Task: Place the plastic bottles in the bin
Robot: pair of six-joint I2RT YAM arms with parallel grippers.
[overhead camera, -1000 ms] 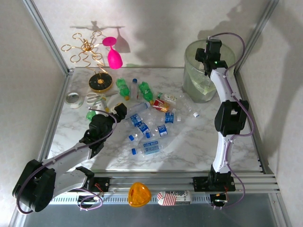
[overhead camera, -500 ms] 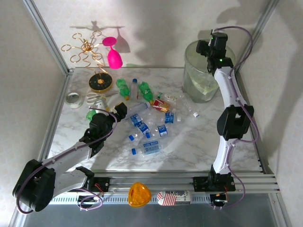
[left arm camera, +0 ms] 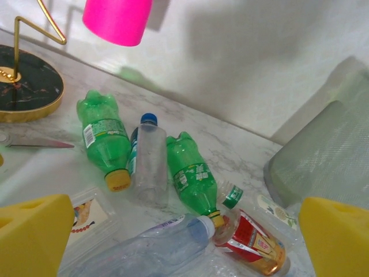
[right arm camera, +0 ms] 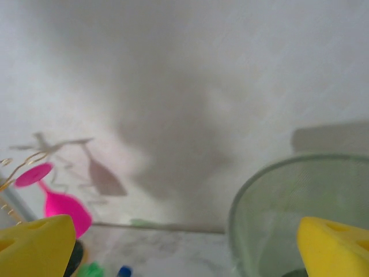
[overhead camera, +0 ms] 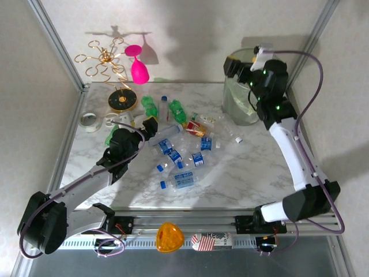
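Several plastic bottles (overhead camera: 173, 156) lie scattered mid-table. In the left wrist view two green bottles (left arm camera: 106, 135) with yellow caps flank a clear blue-capped one (left arm camera: 150, 156), and a red-labelled bottle (left arm camera: 253, 242) lies to the right. My left gripper (overhead camera: 147, 124) (left arm camera: 184, 245) hangs open well above a clear bottle (left arm camera: 144, 251) that shows between its yellow fingers. The pale-green bin (overhead camera: 242, 104) (right arm camera: 288, 219) stands at the far right. Raised beside the bin's left rim, my right gripper (overhead camera: 233, 64) (right arm camera: 184, 248) is open and holds nothing.
A pink wine glass (overhead camera: 138, 66) hangs on a gold wire rack (overhead camera: 106, 60) with a black base (overhead camera: 122, 101) at the far left. A tape roll (overhead camera: 88, 120) and scissors (overhead camera: 115, 120) lie near the left edge. A loose white cap (overhead camera: 238, 139) sits near the bin.
The right arm has swung up and out from over the bin, and its gripper now points toward the back wall. The left gripper has crept slightly forward toward the bottles.
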